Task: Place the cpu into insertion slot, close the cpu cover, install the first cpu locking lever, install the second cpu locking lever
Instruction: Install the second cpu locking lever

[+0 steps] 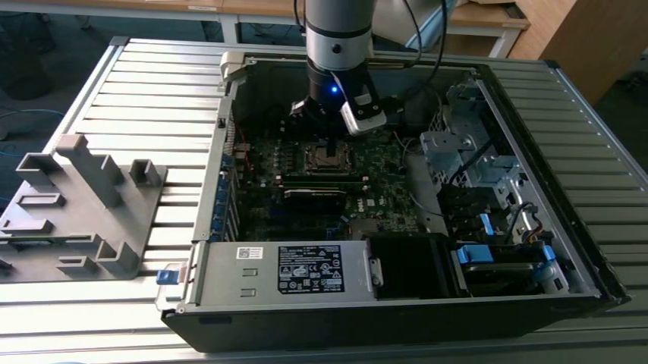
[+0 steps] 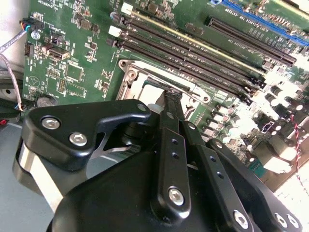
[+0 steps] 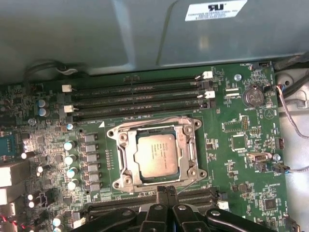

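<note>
The cpu point(image 3: 155, 154), a dull grey-bronze square, lies in the insertion slot point(image 3: 117, 134) on the green motherboard point(image 3: 241, 145). The silvery cpu cover point(image 3: 127, 157) lies flat around it, its window framing the chip. A thin wire lever point(image 3: 149, 121) runs along the cover's edge nearest the memory slots. My gripper point(image 3: 164, 191) is shut, with its tips at the opposite edge of the socket beside another thin wire point(image 3: 185, 186). In the second wrist view the gripper point(image 2: 170, 99) rests against the socket frame point(image 2: 131, 79). The exterior view has the arm point(image 1: 336, 45) standing over the socket point(image 1: 326, 157).
Long black memory slots point(image 3: 137, 99) flank the socket, with capacitors point(image 3: 71, 159) on one side. The case walls point(image 1: 228, 152), a drive cage point(image 1: 476, 174), loose cables point(image 1: 430, 144) and the power supply point(image 1: 294, 269) hem in the board. A grey fixture point(image 1: 76, 205) stands at the exterior view's left.
</note>
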`<state>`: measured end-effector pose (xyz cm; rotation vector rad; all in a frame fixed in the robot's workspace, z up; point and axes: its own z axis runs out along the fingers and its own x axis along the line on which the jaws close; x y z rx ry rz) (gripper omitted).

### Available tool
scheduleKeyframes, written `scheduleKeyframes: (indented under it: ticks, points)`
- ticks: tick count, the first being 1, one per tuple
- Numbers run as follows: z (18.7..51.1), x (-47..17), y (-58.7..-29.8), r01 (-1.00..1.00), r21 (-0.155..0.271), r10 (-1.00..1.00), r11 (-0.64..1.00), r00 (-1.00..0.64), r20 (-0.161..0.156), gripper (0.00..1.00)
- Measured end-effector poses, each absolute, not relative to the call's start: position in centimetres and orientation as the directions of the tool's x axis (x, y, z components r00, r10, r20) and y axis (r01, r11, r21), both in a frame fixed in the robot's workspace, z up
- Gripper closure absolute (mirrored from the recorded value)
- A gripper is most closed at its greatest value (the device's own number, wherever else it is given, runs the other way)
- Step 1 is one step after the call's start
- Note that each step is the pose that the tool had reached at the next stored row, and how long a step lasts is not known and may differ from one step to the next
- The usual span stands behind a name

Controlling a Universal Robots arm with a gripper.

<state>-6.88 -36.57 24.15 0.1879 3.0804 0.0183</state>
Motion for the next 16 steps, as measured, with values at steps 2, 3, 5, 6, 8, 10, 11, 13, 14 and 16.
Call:
scheduleKeyframes:
  ticks: [2,3,5,6,8,10,11,13,14,16]
  points:
    - [24.1,-6.9,-36.8,0.121,0.015,0.122,0.993,-0.991,-0.055,0.89]
    - [24.1,-6.9,-36.8,0.121,0.015,0.122,0.993,-0.991,-0.055,0.89]
    - [24.1,-6.9,-37.0,0.121,0.015,0.122,0.993,-0.991,-0.055,0.89]
    - [24.1,-7.0,-37.0,0.121,0.015,0.122,0.992,-0.991,-0.055,0.89]
    - [24.1,-7.2,-37.1,0.121,0.015,0.122,0.993,-0.991,-0.055,0.89]
    - [24.1,-7.4,-37.2,0.121,0.015,0.122,0.993,-0.991,-0.055,0.89]
    - [24.1,-7.4,-37.3,0.121,0.015,0.122,0.993,-0.991,-0.056,0.89]
    - [24.1,-7.4,-37.5,0.121,0.015,0.122,0.993,-0.991,-0.056,0.89]
    - [24.1,-7.4,-37.6,0.121,0.015,0.122,0.993,-0.991,-0.056,0.89]
    - [24.0,-7.5,-37.7,0.121,0.015,0.122,0.992,-0.991,-0.056,0.89]
